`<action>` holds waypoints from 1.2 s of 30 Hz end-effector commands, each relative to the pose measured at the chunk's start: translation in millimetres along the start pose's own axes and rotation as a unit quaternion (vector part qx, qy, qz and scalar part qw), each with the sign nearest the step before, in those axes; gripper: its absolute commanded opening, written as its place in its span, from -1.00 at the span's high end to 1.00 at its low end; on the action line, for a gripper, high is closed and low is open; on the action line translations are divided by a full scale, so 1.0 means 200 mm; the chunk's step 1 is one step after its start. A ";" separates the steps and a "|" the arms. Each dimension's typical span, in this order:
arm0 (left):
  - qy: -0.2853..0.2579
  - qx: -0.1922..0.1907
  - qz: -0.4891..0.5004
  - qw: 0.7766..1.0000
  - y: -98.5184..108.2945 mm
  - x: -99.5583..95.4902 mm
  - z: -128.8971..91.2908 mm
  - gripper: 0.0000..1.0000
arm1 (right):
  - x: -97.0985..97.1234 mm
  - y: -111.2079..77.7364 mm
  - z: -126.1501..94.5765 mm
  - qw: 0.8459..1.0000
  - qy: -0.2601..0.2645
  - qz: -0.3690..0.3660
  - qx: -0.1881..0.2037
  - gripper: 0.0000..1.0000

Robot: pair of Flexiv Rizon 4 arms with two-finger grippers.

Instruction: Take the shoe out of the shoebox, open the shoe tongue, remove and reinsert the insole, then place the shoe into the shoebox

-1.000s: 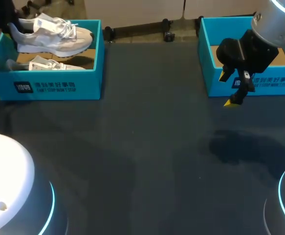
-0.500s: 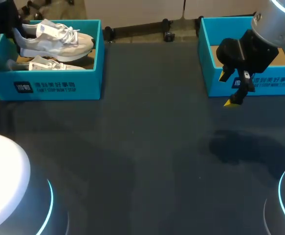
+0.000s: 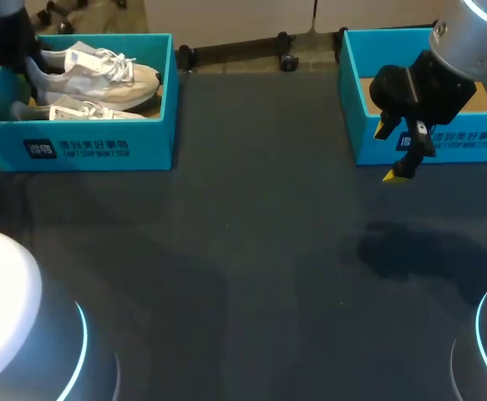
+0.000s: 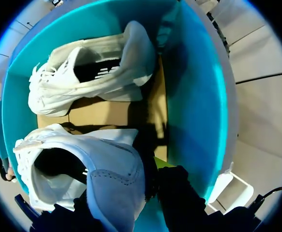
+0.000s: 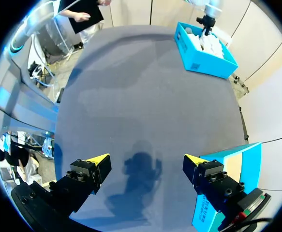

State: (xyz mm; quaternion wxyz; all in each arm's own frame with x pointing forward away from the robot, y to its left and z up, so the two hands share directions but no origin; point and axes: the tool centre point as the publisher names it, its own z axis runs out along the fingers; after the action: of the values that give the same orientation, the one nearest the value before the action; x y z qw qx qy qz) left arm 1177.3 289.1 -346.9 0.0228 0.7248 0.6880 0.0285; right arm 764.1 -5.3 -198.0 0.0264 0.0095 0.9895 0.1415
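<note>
**Left fingers and shoe.** The left fingers (image 4: 179, 203) were clenched on the heel of the shoe (image 4: 107, 179), one on either side of it. The toe pointed away from them. The shoe sat inside the walls of the shoebox (image 4: 194, 96), and a second shoe (image 4: 92, 72) lay ahead of the fingers on the cardboard floor. The heel was probably chosen because it is stiff enough to hold firmly, and gripping there leaves the laces and tongue free. It could not be told whether the sole rested on the floor of the box.

**Right fingers.** The right fingers (image 5: 90, 171) were released, spread wide and holding nothing. The bare table (image 3: 251, 251) lay under them and the other box (image 3: 477, 142) just beside them (a parking spot, it seems, that leaves the middle of the table clear for the insole work).
</note>
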 end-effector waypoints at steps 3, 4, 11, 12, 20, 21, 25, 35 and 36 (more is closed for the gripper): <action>0.003 -0.003 -0.002 1.000 0.02 -0.01 0.06 1.00 | -0.01 0.00 0.01 1.000 0.001 0.000 0.001 -1.00; 0.003 -0.004 -0.003 1.000 0.02 -0.01 0.07 1.00 | -0.01 0.00 0.01 1.000 0.001 0.000 0.001 -1.00; 0.010 0.003 -0.010 1.000 0.04 -0.01 0.13 1.00 | -0.01 0.00 0.01 1.000 0.001 0.000 0.001 -1.00; 0.010 0.004 -0.010 1.000 0.04 -0.01 0.13 1.00 | -0.01 0.00 0.01 1.000 0.001 0.000 0.001 -1.00; 0.009 0.013 -0.009 1.000 0.05 -0.01 0.17 1.00 | -0.01 0.00 0.01 1.000 0.001 0.000 0.001 -1.00; 0.009 0.014 -0.009 1.000 0.05 -0.01 0.18 1.00 | -0.01 0.00 0.01 1.000 0.001 0.000 0.001 -1.00; 0.006 0.023 -0.004 1.000 0.06 -0.01 0.19 1.00 | -0.01 0.00 0.01 1.000 0.001 0.000 0.001 -1.00; -0.002 0.037 0.005 0.999 0.05 -0.01 0.17 0.16 | -0.01 0.00 0.01 1.000 0.001 0.000 0.001 -1.00; -0.002 0.037 0.006 0.999 0.05 -0.01 0.16 0.11 | -0.01 0.00 0.01 1.000 0.001 0.000 0.001 -1.00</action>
State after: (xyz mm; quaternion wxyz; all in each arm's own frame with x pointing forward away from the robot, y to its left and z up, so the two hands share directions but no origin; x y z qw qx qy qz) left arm 1183.8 285.4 -381.8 0.0039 0.7284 0.6851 0.0072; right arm 764.1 -5.3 -198.0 0.0264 0.0095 0.9895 0.1415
